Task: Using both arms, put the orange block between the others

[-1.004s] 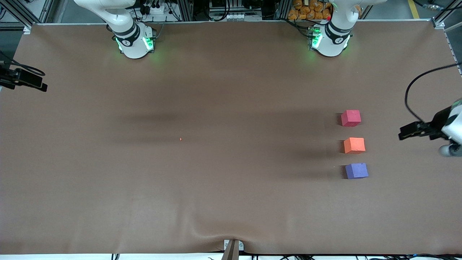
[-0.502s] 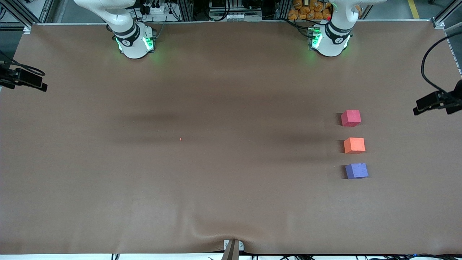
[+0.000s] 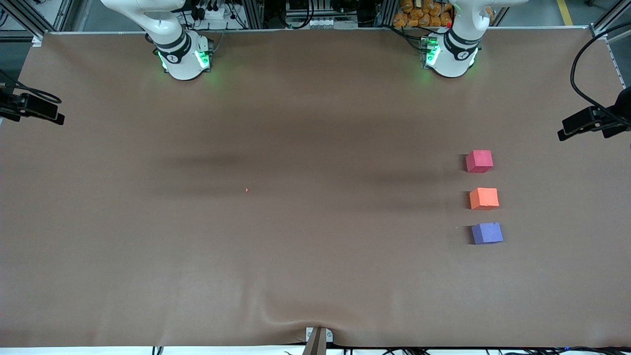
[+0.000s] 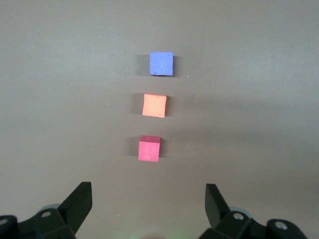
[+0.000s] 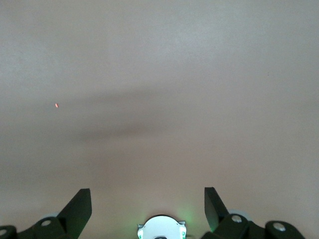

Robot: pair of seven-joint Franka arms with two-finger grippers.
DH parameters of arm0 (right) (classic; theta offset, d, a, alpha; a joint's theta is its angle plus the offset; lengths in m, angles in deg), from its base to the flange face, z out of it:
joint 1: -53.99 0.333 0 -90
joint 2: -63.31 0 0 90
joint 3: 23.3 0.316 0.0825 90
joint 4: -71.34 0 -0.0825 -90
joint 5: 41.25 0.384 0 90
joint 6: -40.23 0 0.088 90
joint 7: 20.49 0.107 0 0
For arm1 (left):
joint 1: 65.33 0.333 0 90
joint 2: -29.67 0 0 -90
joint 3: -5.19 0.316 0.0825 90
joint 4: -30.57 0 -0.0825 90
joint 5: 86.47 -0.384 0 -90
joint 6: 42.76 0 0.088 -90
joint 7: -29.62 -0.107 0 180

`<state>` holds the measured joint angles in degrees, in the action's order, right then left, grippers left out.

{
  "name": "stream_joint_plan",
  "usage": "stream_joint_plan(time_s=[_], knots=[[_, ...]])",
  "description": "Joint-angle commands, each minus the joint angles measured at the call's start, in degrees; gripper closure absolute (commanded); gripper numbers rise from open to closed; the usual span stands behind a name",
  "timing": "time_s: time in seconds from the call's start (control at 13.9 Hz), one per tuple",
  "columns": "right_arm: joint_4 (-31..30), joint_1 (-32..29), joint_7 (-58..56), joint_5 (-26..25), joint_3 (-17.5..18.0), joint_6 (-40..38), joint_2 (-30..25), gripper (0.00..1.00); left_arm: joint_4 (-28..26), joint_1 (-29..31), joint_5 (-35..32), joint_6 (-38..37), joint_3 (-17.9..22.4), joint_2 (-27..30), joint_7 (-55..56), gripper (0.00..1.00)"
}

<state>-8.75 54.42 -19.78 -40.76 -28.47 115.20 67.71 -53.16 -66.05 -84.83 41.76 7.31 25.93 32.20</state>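
Three small cubes stand in a row toward the left arm's end of the table. The orange block (image 3: pixel 484 198) (image 4: pixel 154 105) sits between the pinkish-red cube (image 3: pixel 479 161) (image 4: pixel 149 148) and the purple-blue cube (image 3: pixel 487 233) (image 4: pixel 161 63), with gaps on both sides. My left gripper (image 4: pixel 148 204) hangs open and empty high above the table, apart from the cubes. My right gripper (image 5: pixel 148 204) is open too, holding nothing, over bare table by its own base (image 5: pixel 160 228).
A brown cloth (image 3: pixel 296 246) covers the table. A tiny orange speck (image 3: pixel 246 190) (image 5: pixel 56 105) lies near the middle. Dark parts of the arms' hands show at the view's edges, the left arm's (image 3: pixel 584 123) and the right arm's (image 3: pixel 34 109).
The left arm's hand has swung away from the cubes, out toward the table's edge at its own end. The cubes and the right arm have not moved.
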Motion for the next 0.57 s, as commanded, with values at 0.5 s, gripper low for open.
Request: stream_joint_plan(time_s=[0.5], knots=[[-0.16, 0.63, 0.88, -1.2, -0.1, -0.52, -0.98, 0.0, -3.2, -1.66, 0.03, -1.99, -0.01, 4.09, 4.36, 0.0]])
